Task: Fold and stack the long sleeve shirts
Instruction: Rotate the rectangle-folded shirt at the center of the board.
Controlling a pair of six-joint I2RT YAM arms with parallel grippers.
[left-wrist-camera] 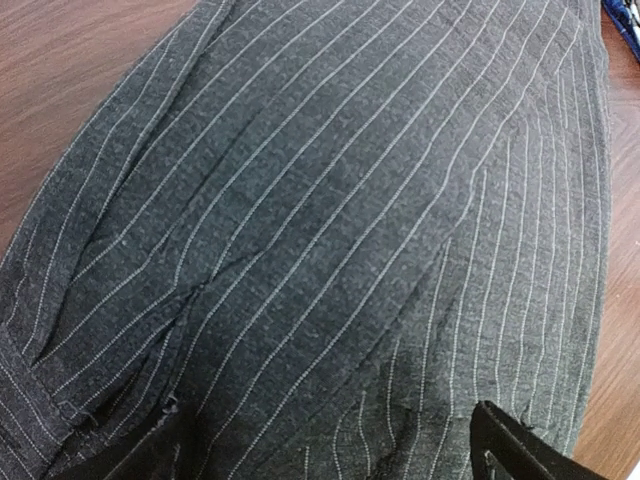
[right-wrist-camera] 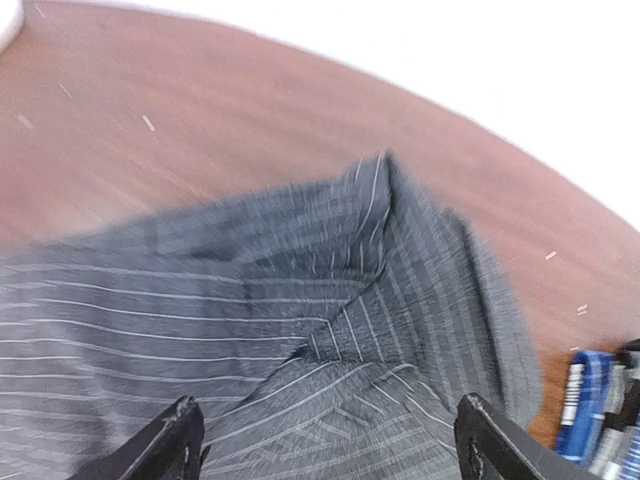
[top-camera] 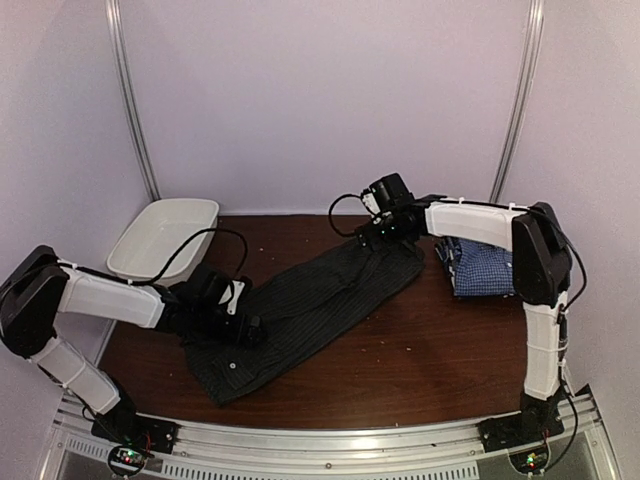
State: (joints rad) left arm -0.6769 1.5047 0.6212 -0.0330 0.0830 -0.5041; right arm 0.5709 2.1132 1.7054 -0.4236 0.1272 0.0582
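Note:
The black pinstriped long sleeve shirt (top-camera: 310, 305) lies in a long diagonal band across the table, from near left to far right. The blue-and-white check shirt (top-camera: 482, 266) sits folded at the right, under the right arm. My left gripper (top-camera: 243, 327) hovers over the black shirt's near-left end; its fingers stand wide apart in the left wrist view, with only flat cloth (left-wrist-camera: 330, 230) below the left gripper (left-wrist-camera: 335, 455). My right gripper (top-camera: 378, 236) is over the far-right end, open above a bunched fold (right-wrist-camera: 360, 300), right gripper (right-wrist-camera: 330, 450) holding nothing. A sliver of blue check shirt (right-wrist-camera: 590, 400) shows beside it.
A white rectangular plastic tub (top-camera: 163, 236) stands at the back left of the brown table (top-camera: 420, 350). The left arm's cable loops over the table near the tub. White walls close in the back and sides.

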